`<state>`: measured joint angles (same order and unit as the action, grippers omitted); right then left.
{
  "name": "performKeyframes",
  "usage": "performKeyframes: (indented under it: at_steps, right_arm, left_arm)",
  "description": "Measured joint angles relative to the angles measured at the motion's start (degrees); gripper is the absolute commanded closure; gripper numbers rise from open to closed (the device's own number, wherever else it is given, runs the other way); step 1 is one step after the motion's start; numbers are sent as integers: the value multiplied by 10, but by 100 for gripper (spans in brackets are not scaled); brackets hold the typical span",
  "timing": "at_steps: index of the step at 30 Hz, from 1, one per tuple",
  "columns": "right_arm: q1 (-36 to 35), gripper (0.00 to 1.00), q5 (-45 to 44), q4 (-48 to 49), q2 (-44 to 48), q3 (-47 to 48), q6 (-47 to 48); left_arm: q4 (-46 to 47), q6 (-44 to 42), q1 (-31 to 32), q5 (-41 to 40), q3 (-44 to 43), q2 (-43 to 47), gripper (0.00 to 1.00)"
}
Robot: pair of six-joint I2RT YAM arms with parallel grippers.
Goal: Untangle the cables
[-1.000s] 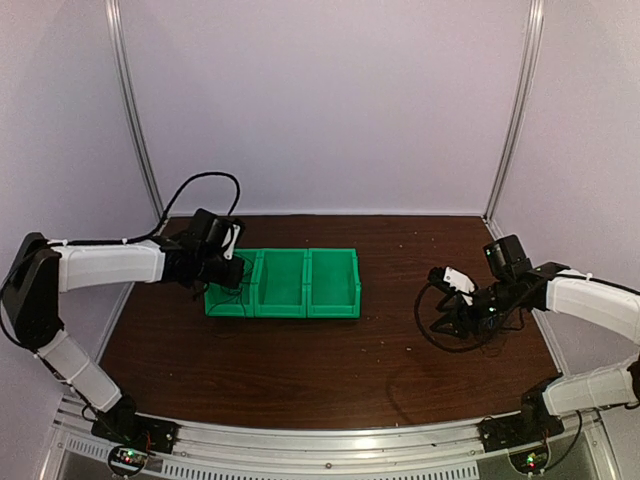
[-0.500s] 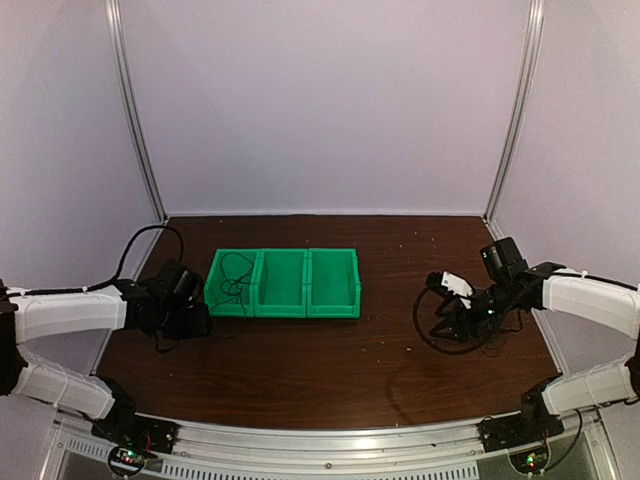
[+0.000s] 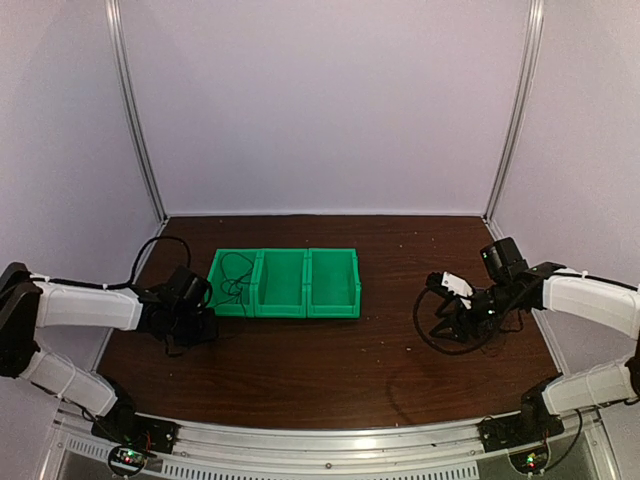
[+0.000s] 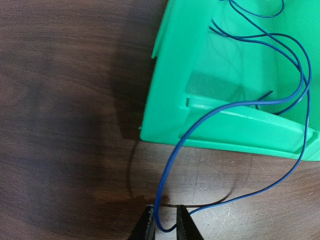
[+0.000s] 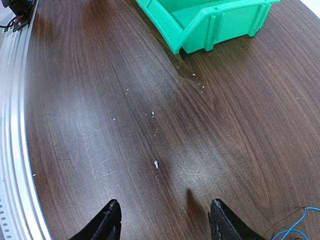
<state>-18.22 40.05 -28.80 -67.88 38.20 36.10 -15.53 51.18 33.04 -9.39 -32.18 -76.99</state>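
Blue cable [image 4: 165, 172] runs out of the left compartment of the green bin [image 4: 170, 75], over its wall and down to the tabletop [image 4: 60, 125]. Its bend sits between the narrow jaws of the left gripper [image 4: 165, 227], and we cannot tell if it is pinched. The right gripper [image 5: 165, 220] stands wide and empty by more cables [image 3: 440, 343], so we would confirm the pinch, then draw slowly and low, clear of the rim.

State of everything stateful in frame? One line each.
left gripper: fingers nearly closed around the blue cable; grip unclear.
right gripper: open, holding nothing.
green bin: upright.
blue cable: trails from the green bin's left compartment over its wall to the left gripper.
other cables: loose beside right gripper.
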Motion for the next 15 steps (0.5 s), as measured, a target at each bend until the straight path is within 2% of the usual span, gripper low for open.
performKeyframes:
  at_steps: [2, 8, 15]
  right_arm:
    - [0, 39, 0, 0, 0, 0, 0]
    - [0, 39, 0, 0, 0, 0, 0]
    - [0, 39, 0, -1, 0, 0, 0]
  left_arm:
    - [7, 0, 0, 0, 2, -6, 100]
    - [12, -12, 0, -4, -9, 3, 100]
    - [16, -82, 0, -47, -88, 18, 100]
